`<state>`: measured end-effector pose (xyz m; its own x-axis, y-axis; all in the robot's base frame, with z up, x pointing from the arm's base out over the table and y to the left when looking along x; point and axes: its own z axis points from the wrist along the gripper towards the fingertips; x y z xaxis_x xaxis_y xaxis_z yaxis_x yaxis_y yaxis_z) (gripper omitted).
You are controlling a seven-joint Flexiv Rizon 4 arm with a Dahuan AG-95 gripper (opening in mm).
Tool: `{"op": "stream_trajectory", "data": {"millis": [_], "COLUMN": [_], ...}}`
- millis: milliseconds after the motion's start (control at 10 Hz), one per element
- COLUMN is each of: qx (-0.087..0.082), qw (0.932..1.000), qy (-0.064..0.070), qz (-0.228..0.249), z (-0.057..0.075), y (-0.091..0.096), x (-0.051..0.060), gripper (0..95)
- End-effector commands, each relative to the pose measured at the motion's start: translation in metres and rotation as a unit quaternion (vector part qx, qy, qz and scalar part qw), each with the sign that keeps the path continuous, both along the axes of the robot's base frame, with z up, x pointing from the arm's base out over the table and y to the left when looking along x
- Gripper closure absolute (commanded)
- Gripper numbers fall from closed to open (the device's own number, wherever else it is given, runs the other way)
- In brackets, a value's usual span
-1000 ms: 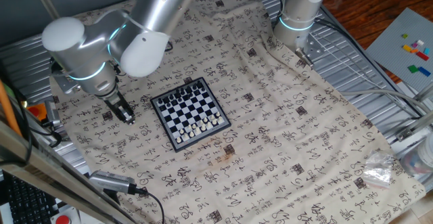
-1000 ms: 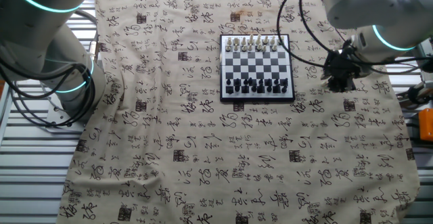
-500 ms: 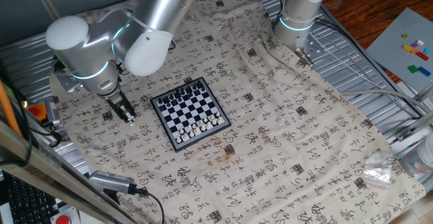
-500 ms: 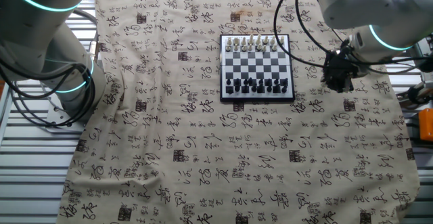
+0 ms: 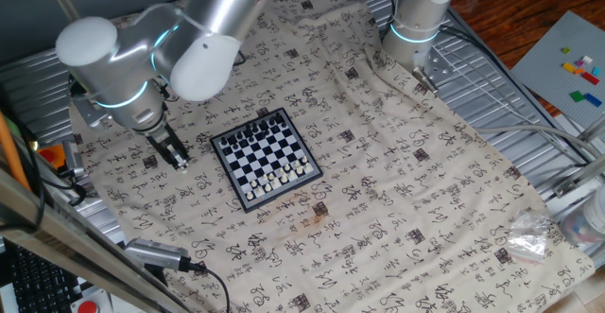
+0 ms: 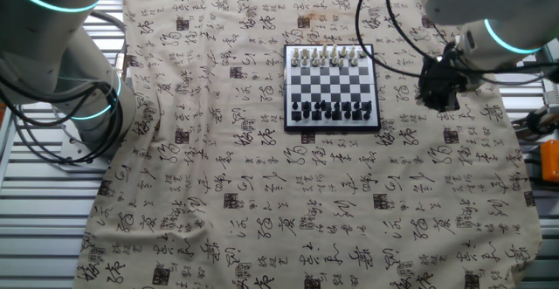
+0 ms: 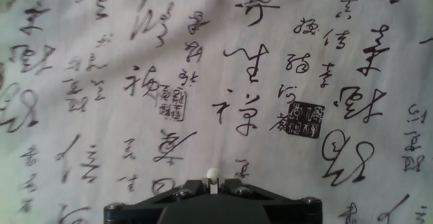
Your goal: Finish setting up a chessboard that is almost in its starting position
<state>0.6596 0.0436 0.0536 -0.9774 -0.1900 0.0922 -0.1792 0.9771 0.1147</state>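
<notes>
The chessboard (image 5: 265,157) lies on the calligraphy-print cloth, white pieces along its near edge and dark pieces along its far edge. It also shows in the other fixed view (image 6: 332,86). My gripper (image 5: 178,158) hangs over the cloth left of the board, apart from it; in the other fixed view it (image 6: 439,97) is right of the board. In the hand view the gripper (image 7: 212,183) is shut on a small white chess piece (image 7: 212,175), whose round head sticks out between the fingers above bare cloth.
A second arm's base (image 5: 416,20) stands at the back of the table, also seen in the other fixed view (image 6: 83,106). A plastic bag (image 5: 529,242) lies at the right cloth edge. A brown stain (image 5: 315,218) marks the cloth near the board.
My gripper has risen slightly and drifted a little beside the board, still holding the white piece. The board and its pieces have not moved.
</notes>
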Motion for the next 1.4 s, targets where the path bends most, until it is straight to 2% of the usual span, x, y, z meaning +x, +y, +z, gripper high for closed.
{"op": "stream_trajectory", "data": {"millis": [100,200,400,500,600,700,900,1400], "qx": [-0.001,-0.005,-0.020,-0.021,-0.018,-0.006,-0.012,-0.024], "qw": [1.0000,1.0000,0.9996,0.9991,0.9990,0.9988,0.9988,0.9976], "qy": [-0.001,0.001,0.007,0.011,0.006,0.007,0.012,0.011], "qz": [0.002,-0.002,-0.021,-0.035,-0.040,-0.048,-0.045,-0.065], "z": [0.019,0.023,0.031,0.035,0.033,0.033,0.033,0.033], "y": [0.013,0.020,0.050,0.063,0.068,0.068,0.068,0.068], "x": [-0.009,-0.013,-0.029,-0.037,-0.042,-0.042,-0.042,-0.041], "gripper": [95.0,95.0,95.0,95.0,95.0,95.0,95.0,95.0]}}
